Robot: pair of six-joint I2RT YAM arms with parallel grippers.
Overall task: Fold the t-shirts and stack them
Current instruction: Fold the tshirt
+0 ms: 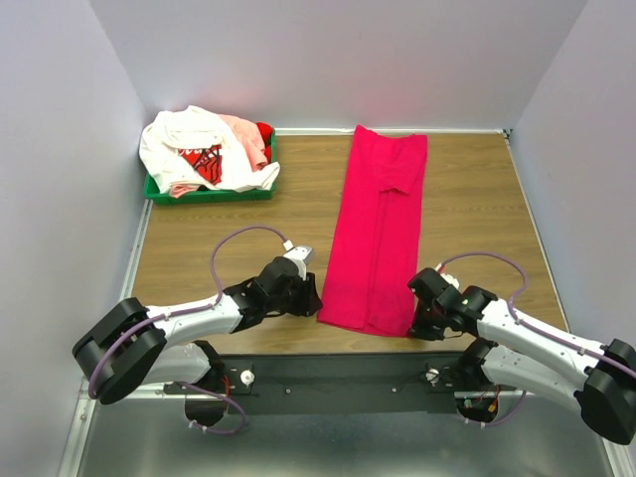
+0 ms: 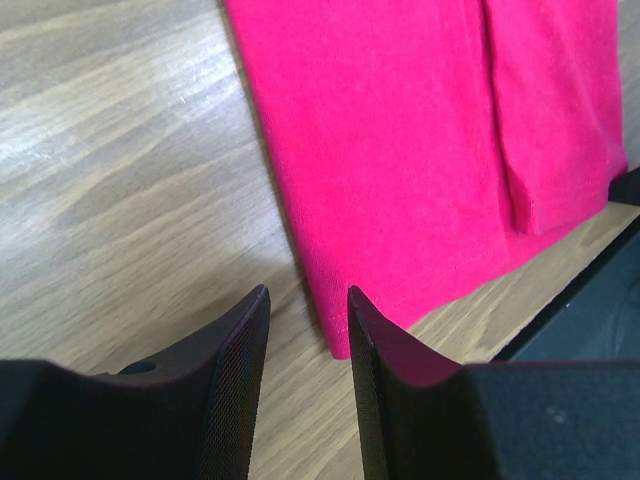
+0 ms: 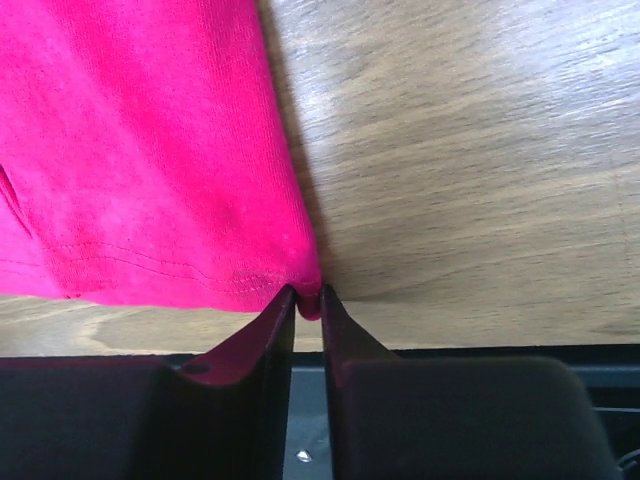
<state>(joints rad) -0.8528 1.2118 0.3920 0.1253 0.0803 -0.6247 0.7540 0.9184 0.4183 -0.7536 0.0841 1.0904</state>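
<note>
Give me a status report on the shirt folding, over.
Left pincer open at near left corner of magenta shirt. Right pincer pinching near right corner. Shirt lies folded lengthwise. Other shirts heaped in green tray, well aside.

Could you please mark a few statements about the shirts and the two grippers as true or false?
1. The magenta t-shirt lies on the table as a long narrow strip. True.
2. The right gripper is wide open, clear of the cloth. False: it pinches the shirt's near right corner.
3. The left gripper is open at the shirt's near left corner. True.
4. The green tray is empty. False: it holds crumpled shirts.
</note>
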